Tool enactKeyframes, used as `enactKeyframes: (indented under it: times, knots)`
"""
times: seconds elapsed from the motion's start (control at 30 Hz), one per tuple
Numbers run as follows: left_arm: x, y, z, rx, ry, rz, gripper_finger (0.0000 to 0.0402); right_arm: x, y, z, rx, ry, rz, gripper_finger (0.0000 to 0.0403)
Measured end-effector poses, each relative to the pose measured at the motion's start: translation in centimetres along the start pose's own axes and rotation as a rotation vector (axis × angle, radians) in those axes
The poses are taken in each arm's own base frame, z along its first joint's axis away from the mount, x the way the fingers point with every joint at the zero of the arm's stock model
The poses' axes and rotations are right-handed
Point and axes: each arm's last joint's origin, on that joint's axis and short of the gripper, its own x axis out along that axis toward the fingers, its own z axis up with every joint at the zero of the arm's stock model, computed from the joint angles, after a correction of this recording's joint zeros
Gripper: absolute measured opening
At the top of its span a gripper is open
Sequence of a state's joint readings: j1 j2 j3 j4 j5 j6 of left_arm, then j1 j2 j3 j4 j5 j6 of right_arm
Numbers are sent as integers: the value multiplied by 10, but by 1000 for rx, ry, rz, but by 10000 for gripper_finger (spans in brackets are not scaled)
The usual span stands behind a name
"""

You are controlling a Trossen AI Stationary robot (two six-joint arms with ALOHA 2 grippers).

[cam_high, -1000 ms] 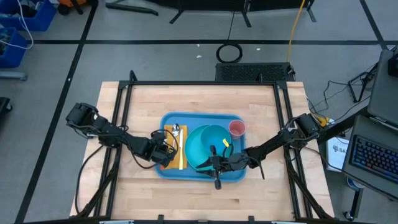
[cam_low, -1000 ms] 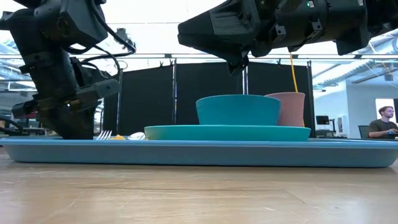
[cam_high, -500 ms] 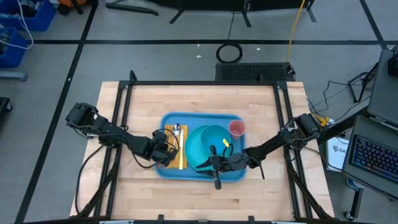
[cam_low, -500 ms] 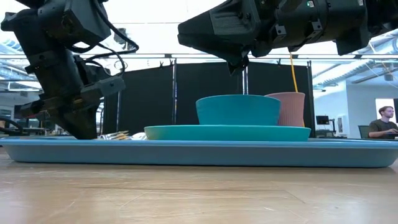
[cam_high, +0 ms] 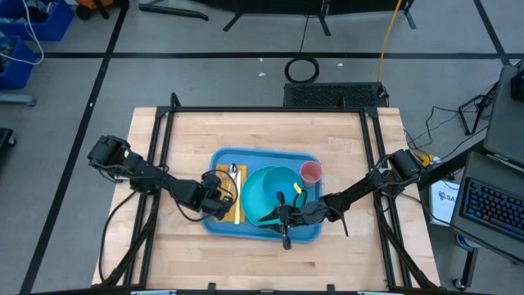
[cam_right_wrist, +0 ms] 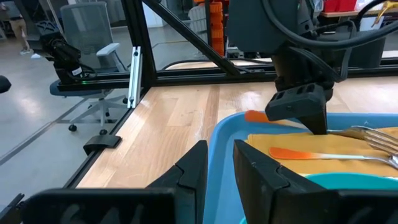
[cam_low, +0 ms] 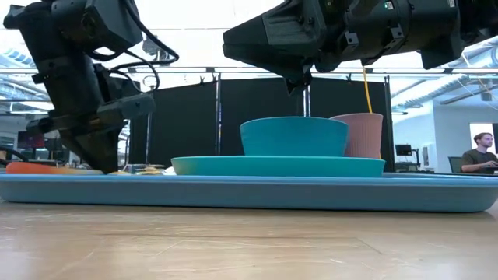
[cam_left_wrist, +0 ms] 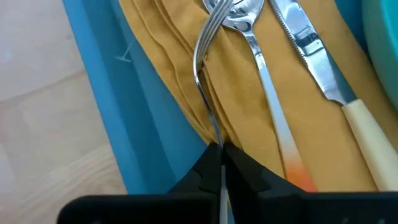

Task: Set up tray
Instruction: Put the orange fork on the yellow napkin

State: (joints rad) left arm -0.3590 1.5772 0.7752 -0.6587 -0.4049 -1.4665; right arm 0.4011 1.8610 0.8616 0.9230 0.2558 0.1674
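The left gripper (cam_left_wrist: 219, 163) is pinching its 2 dark fingers tight on the thin handle of a fork (cam_left_wrist: 208, 62), with no gap showing between them beyond the metal. The fork is lying across a yellow-orange napkin (cam_left_wrist: 186, 56), beside a spoon (cam_left_wrist: 267, 93) with an orange handle end and a knife (cam_left_wrist: 323, 68) with a cream handle. The napkin is lying on the left part of the tray (cam_high: 223, 224), a light-blue rectangle sitting at the middle of the wooden table (cam_high: 270, 131).

The right gripper (cam_right_wrist: 219, 163) is holding its 2 fingers a narrow way apart, in the air well above the near part of the tray. From above, that gripper (cam_high: 284, 220) is hanging over the front edge of the tray, just beside a round teal plate (cam_high: 255, 201).

A teal bowl (cam_low: 294, 136) is standing on the plate, and a pink cup (cam_low: 363, 134) is standing just beside it, toward the tray's far right corner.

A person (cam_low: 480, 153) is sitting in the room well behind the table.
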Motion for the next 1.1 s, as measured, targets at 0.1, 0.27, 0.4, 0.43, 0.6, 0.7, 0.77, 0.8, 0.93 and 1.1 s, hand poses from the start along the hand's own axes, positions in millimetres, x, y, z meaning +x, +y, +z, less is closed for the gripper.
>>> enactKeyframes:
  times: [0.1,0.27,0.4,0.43,0.6,0.7,0.77,0.8,0.93,1.1]
  knots:
    - [0,0,1,0,-4,10,9,0,0,0,0,0,0,70]
    - [-1,0,2,2,-30,13,12,0,0,-1,0,10,-2,70]
    - [-1,1,2,2,-24,18,11,0,0,-1,-1,15,-2,70]
    - [-1,1,2,3,-22,20,8,0,0,-1,-1,15,-2,70]
    - [-1,1,2,4,-20,24,15,0,0,-2,0,16,-3,70]
    - [-1,2,1,6,-3,26,20,0,0,-2,0,16,-3,70]
    - [-2,2,1,5,-2,25,13,0,0,-2,0,16,-3,70]
    - [-2,1,2,3,-1,24,8,0,0,-2,0,16,-3,70]
    - [-2,2,1,4,3,27,13,0,0,-2,-1,16,-2,70]
    - [-2,3,1,9,8,39,9,0,1,-2,-1,16,0,70]
